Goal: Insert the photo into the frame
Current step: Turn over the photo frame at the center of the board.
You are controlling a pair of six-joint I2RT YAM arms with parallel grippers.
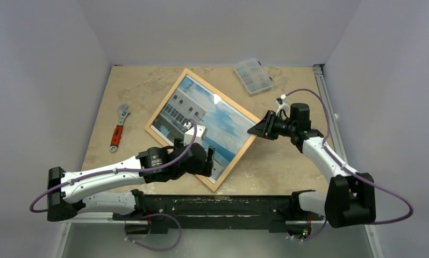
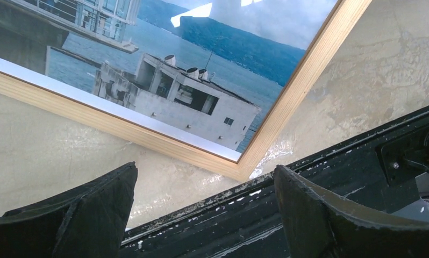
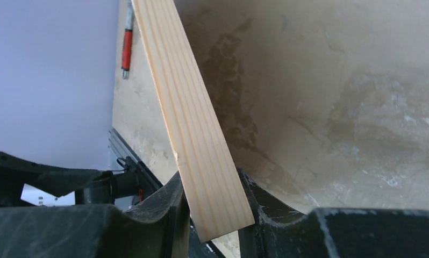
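Observation:
The frame [image 1: 239,153], thin light wood, lies at a slant on the table, and the photo [image 1: 223,123] of a white building, sky and water shows inside it. My right gripper [image 1: 257,129] is shut on the frame's right corner. In the right wrist view the wooden edge [image 3: 191,118] runs between the two fingers of this gripper [image 3: 212,183]. My left gripper [image 1: 207,158] hangs open over the frame's near corner, holding nothing. In the left wrist view that corner [image 2: 293,102] and the photo [image 2: 201,102] lie ahead of the wide-apart left gripper [image 2: 205,169].
A red-handled wrench [image 1: 119,129] lies at the table's left. A clear plastic parts box [image 1: 253,76] sits at the back right. The black mounting rail [image 1: 217,204] runs along the near edge, close to the frame's near corner. Grey walls enclose three sides.

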